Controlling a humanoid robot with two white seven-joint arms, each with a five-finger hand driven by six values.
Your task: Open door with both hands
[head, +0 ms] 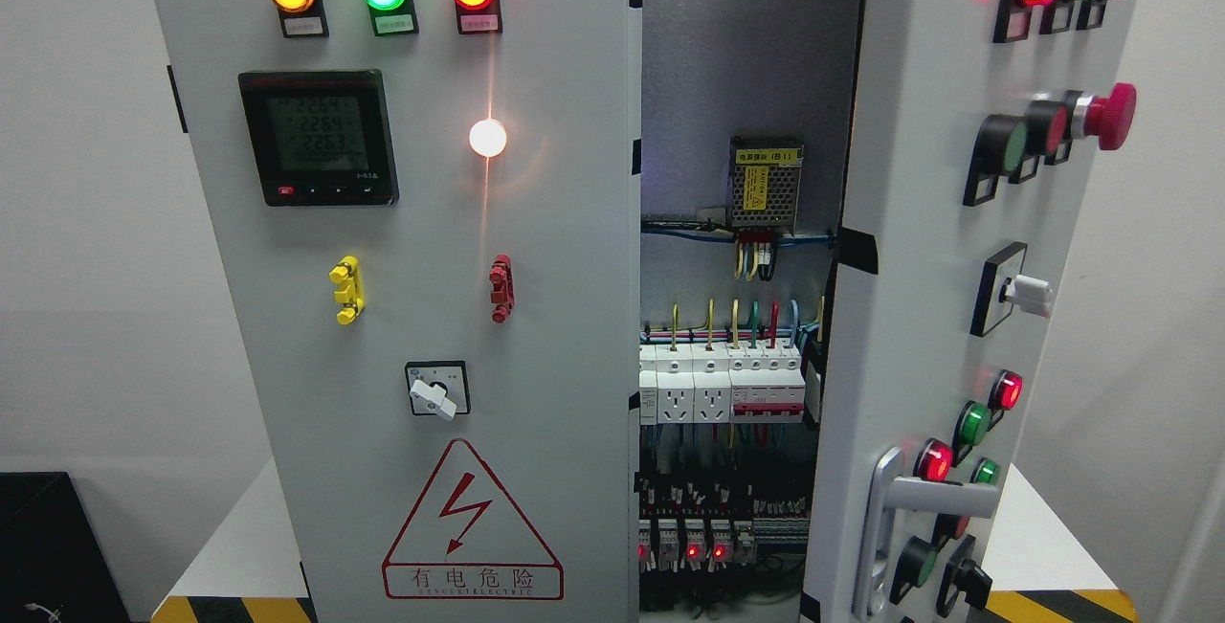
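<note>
Right door (919,317): nearest the camera, swung outward and seen at an angle, with its silver lever handle (885,518) low on the leaf.
Hands: neither robot hand is in the head view, so I cannot tell whether fingers are spread or closed, and no place can be given relative to them.
Left door (402,269): appears shut, flat to the camera, no handle visible on it.
Step in hand: likely widening the opening; judged best done by pushing the right door's free edge or pulling the lever along the hinge arc, steadily.
Interior (737,365): breakers, sockets and wiring exposed in the gap; keep fingers out.
In the way: the red mushroom button (1110,116), white selector knob (1029,295) and lit pushbuttons project from the right door's face and could be bumped.
</note>
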